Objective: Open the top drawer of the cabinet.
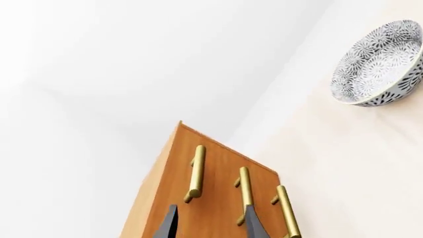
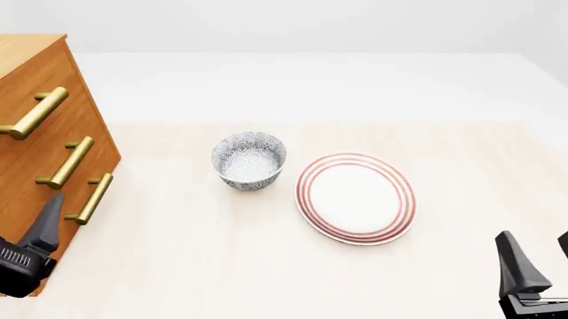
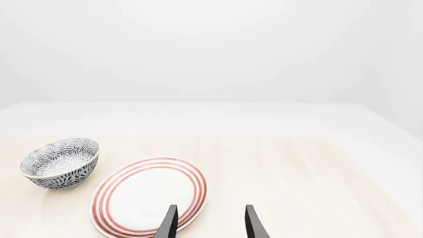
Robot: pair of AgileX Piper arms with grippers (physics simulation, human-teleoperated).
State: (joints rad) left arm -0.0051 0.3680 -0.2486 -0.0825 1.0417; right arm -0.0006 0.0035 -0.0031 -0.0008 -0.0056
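The cabinet (image 2: 22,53) stands at the table's far left, an orange-brown chest with three brass bar handles. Its top drawer (image 2: 53,73) sits flush with the two below; the top drawer's handle (image 2: 36,113) is the highest bar. My left gripper (image 2: 40,232) is low in front of the cabinet, level with the lowest handle and below the top one. In the left wrist view the top drawer's handle (image 1: 196,173) lies ahead of my open left gripper (image 1: 210,225), which holds nothing. My right gripper (image 2: 539,259) is open at the near right, far from the cabinet.
A patterned blue-and-white bowl (image 2: 249,159) stands mid-table. Just to its right lies a white plate (image 2: 355,198) with red rings, which is also ahead of the right gripper (image 3: 211,225) as the plate (image 3: 148,196). A white wall runs behind the table.
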